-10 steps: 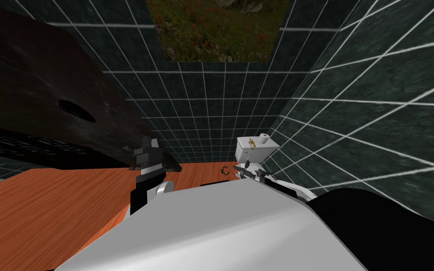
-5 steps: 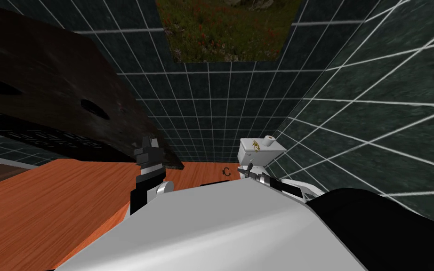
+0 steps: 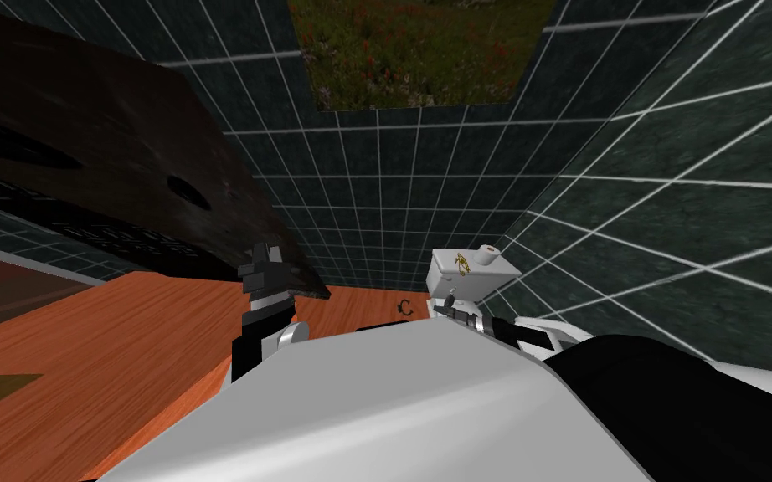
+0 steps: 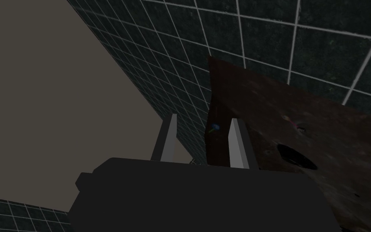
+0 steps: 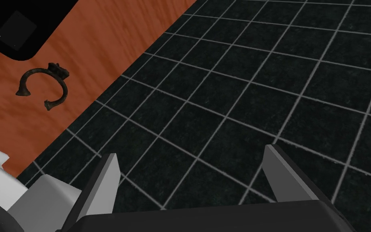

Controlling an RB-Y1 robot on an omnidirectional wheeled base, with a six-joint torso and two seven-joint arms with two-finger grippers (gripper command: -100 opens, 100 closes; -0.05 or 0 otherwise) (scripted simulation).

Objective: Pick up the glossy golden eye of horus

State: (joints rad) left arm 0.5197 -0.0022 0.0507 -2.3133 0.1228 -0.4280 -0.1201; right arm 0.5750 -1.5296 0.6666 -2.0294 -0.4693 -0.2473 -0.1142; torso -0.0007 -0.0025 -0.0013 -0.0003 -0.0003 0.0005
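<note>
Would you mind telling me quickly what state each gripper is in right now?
Left gripper: closed to a narrow gap, holding nothing.
Right gripper: open, holding nothing.

The air above the white tank [image 3: 470, 278] is open. Its lid carries 2 things: the golden eye of horus [image 3: 462, 263] and, just beside it toward the right wall [image 3: 669, 209], a small white cylinder [image 3: 486, 251]. Tiled walls close in behind and to the right of the tank. To its left the orange floor [image 3: 125, 351] lies open but for a dark ring [image 5: 58, 72]. Farther left a dark slab [image 3: 125, 184] juts out. The right tool [image 3: 451, 303], fingers wide apart, sits just in front of the tank.
</note>
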